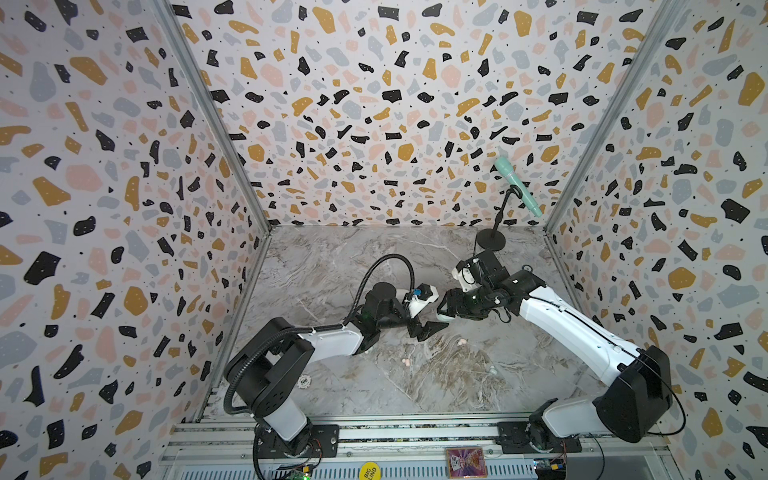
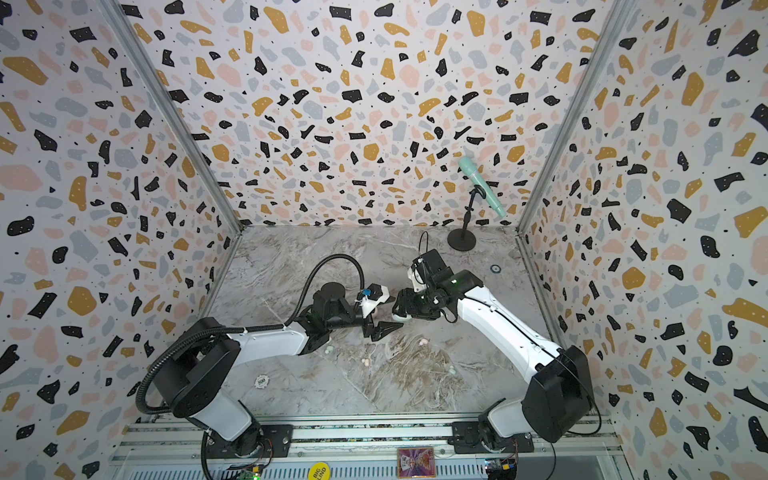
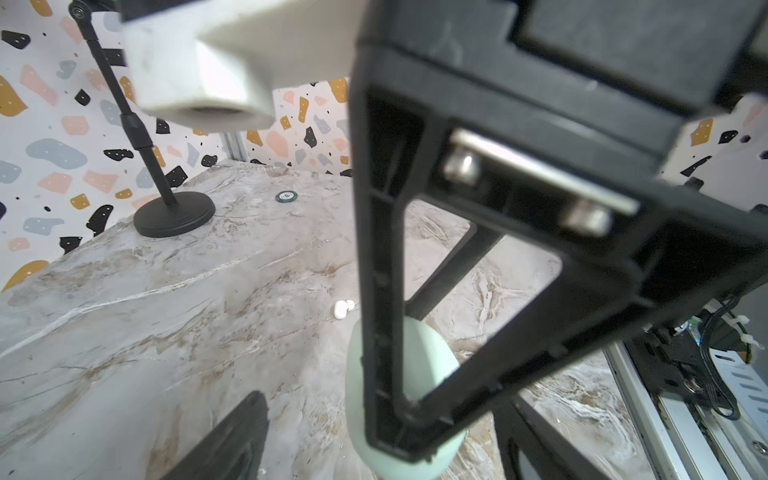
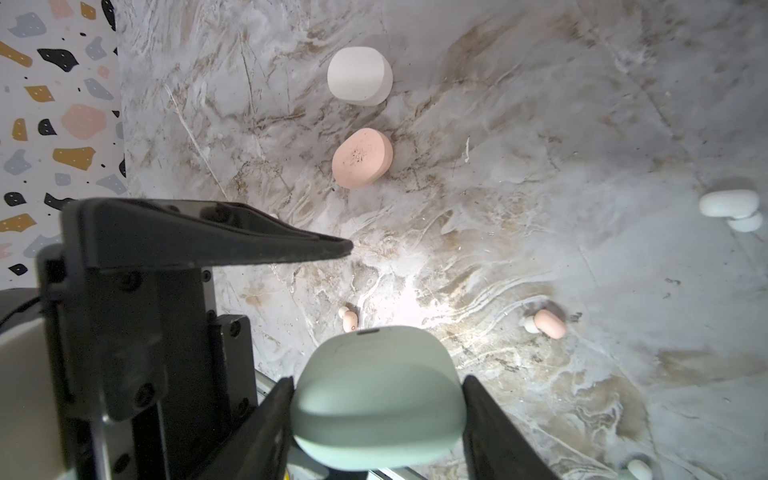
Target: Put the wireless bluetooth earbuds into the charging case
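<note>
My right gripper (image 4: pixel 378 390) is shut on a closed mint green charging case (image 4: pixel 378 399), held above the marble table (image 1: pixel 332 266). My left gripper (image 3: pixel 376 415) stands open right beside it, its fingers (image 3: pixel 232 432) either side of the case (image 3: pixel 419 357) with a gap. Both grippers meet at mid-table in both top views, left (image 1: pixel 430 330) and right (image 1: pixel 442 313). Loose earbuds lie on the table: pink ones (image 4: pixel 349 320) (image 4: pixel 548 324), a white one (image 4: pixel 727 208) and another near the front (image 1: pixel 492 370). A mint earbud (image 2: pixel 329 350) lies by the left arm.
A closed white case (image 4: pixel 359 77) and a closed pink case (image 4: pixel 361 162) lie on the table under the arms. A microphone stand (image 1: pixel 490 240) with a mint microphone (image 1: pixel 517 187) stands at the back right. Poker chips lie at the front left (image 1: pixel 304 381) and back right (image 2: pixel 494 269).
</note>
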